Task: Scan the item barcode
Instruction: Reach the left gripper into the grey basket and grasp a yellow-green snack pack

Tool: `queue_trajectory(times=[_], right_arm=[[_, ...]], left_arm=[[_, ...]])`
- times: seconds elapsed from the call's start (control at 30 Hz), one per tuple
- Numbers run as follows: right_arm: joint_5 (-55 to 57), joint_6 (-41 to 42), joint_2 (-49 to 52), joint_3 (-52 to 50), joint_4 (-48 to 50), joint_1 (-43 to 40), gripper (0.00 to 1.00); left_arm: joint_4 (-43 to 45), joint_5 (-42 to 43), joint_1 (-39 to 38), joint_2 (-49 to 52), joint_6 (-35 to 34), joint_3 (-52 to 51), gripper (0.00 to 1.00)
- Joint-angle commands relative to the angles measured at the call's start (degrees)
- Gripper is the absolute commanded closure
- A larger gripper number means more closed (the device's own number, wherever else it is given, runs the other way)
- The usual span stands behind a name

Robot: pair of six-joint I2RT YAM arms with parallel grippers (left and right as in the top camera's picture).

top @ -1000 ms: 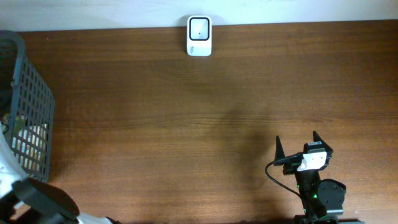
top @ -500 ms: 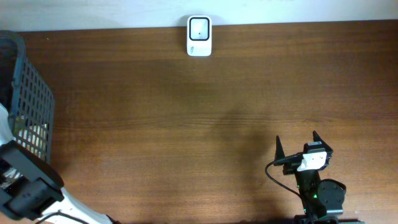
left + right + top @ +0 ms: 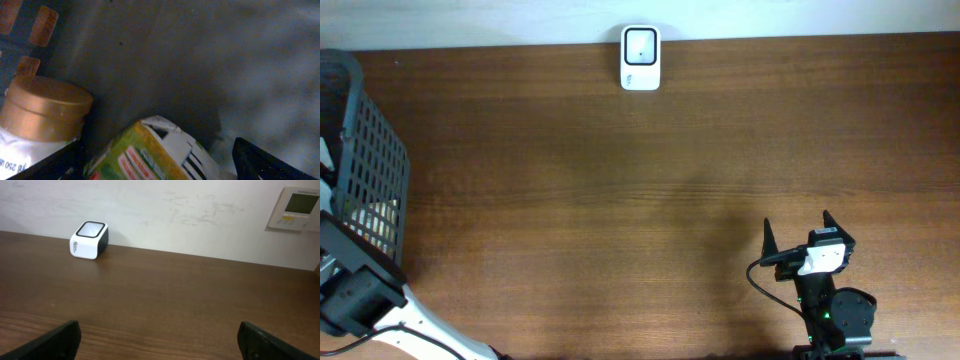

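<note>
As seen from overhead, the left arm point(image 3: 360, 295) was reached in at the basket point(image 3: 380, 150) on the left side of the bench point(image 3: 620, 200), and its gripper was hidden there. The right gripper point(image 3: 798, 232) was held well apart from the basket, spread and empty. One scanner point(image 3: 640, 58) was counted, far ahead of the right gripper and to its left.

From the left wrist, the left gripper point(image 3: 156, 144) was seen spread wide, with nothing pinched. One yellow-green carton point(image 3: 135, 160) lay directly beneath it, between the two fingers; black barcode bars point(image 3: 192, 162) were shown on its white end, toward the right finger. Only a corner was in view, so its long axis could not be told. One gold-capped bottle point(image 3: 47, 107) stood just beside the carton, toward the left finger. Two items were thus counted.

From the right wrist, the right gripper point(image 3: 157, 325) was again seen spread and empty, with the scanner point(image 3: 89, 240) ahead and to the left. The left arm was judged far the nearer to the carton.
</note>
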Motion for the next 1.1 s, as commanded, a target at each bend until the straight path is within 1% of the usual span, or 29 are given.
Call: queue_trajectory(times=[0.0, 0.07, 0.13, 0.2, 0.3, 0.37, 0.4, 0.43, 0.47, 0.5, 0.6, 0.63, 0.67, 0.7, 0.73, 0.8, 0.83, 0.87, 0.9, 0.93, 0.97, 1.0, 1.03, 1.07], right_arm=[[-0.28, 0.22, -0.22, -0.42, -0.07, -0.09, 0.01], [-0.28, 0.2, -0.22, -0.42, -0.07, -0.09, 0.01], [-0.28, 0.2, -0.22, -0.42, -0.07, -0.09, 0.01], [-0.28, 0.2, -0.22, -0.42, -0.07, -0.09, 0.01], [-0.28, 0.22, -0.22, -0.42, -0.07, -0.09, 0.01], [-0.28, 0.22, -0.22, -0.42, -0.07, -0.09, 0.01], [-0.28, 0.2, -0.22, -0.42, -0.07, -0.09, 0.01], [-0.28, 0.2, -0.22, -0.42, -0.07, -0.09, 0.01], [-0.28, 0.2, -0.22, -0.42, -0.07, -0.09, 0.01], [-0.28, 0.2, -0.22, -0.42, -0.07, -0.09, 0.01], [-0.28, 0.2, -0.22, -0.42, -0.07, -0.09, 0.01], [-0.28, 0.22, -0.22, -0.42, -0.07, -0.09, 0.01], [-0.28, 0.22, -0.22, -0.42, -0.07, -0.09, 0.01], [-0.28, 0.22, -0.22, -0.42, -0.07, -0.09, 0.01], [-0.28, 0.22, -0.22, -0.42, -0.07, -0.09, 0.01], [-0.28, 0.22, -0.22, -0.42, -0.07, -0.09, 0.01], [-0.28, 0.2, -0.22, -0.42, -0.07, -0.09, 0.01], [-0.28, 0.22, -0.22, -0.42, -0.07, -0.09, 0.01], [-0.28, 0.22, -0.22, -0.42, -0.07, -0.09, 0.01], [-0.28, 0.2, -0.22, -0.42, -0.07, -0.09, 0.01], [-0.28, 0.22, -0.22, -0.42, -0.07, -0.09, 0.01], [-0.28, 0.22, -0.22, -0.42, -0.07, -0.09, 0.01], [-0.28, 0.2, -0.22, -0.42, -0.07, -0.09, 0.01], [-0.28, 0.2, -0.22, -0.42, -0.07, -0.09, 0.01]], left_arm=[[0.24, 0.59, 0.94, 1.68, 0.7, -0.59, 0.09], [0.22, 0.59, 1.22, 1.68, 0.7, -0.74, 0.11], [0.55, 0.59, 1.44, 1.68, 0.7, -1.7, 0.17], [2.27, 0.59, 1.49, 1.68, 0.7, -3.58, 0.31], [3.69, 0.57, 1.49, 1.68, 0.7, -4.39, 0.61], [5.31, 0.57, 1.49, 1.66, 0.7, -4.37, 0.77], [6.08, 0.52, 1.49, 1.66, 0.7, -4.22, 0.83], [6.29, 0.5, 1.49, 1.66, 0.7, -3.87, 0.85], [6.32, 0.37, 1.49, 1.66, 0.66, -2.75, 0.94], [6.29, 0.35, 1.49, 1.66, -0.57, -1.64, 1.0], [4.59, 0.37, 1.49, 1.57, -7.26, 2.89, 1.0], [2.97, 0.39, 1.49, 1.44, -8.87, 4.9, 1.0], [-1.07, 0.37, 1.49, 1.05, -11.21, 8.92, 1.0], [-4.72, 0.37, 1.49, 0.74, -13.29, 12.24, 1.0], [-8.76, 0.37, 1.49, 0.44, -15.69, 15.41, 0.91], [-16.76, 0.39, 1.49, -0.09, -19.12, 21.22, 0.49], [-20.44, 0.44, 1.49, -0.42, -19.17, 23.39, 0.35], [-23.26, 0.44, 1.46, -0.68, -19.15, 24.72, 0.23], [-24.7, 0.52, 1.49, -0.83, -19.12, 25.2, 0.19], [-25.88, 0.59, 1.49, -0.83, -19.08, 25.29, 0.18], [-26.03, 0.85, 1.46, -0.72, -18.03, 25.18, 0.13], [-25.99, 2.82, 1.49, -0.42, -13.49, 25.18, 0.13], [-25.81, 8.68, 1.57, 0.07, -4.02, 25.18, 0.09], [-25.92, 11.26, 1.6, 0.35, 0.87, 25.18, 0.08]])
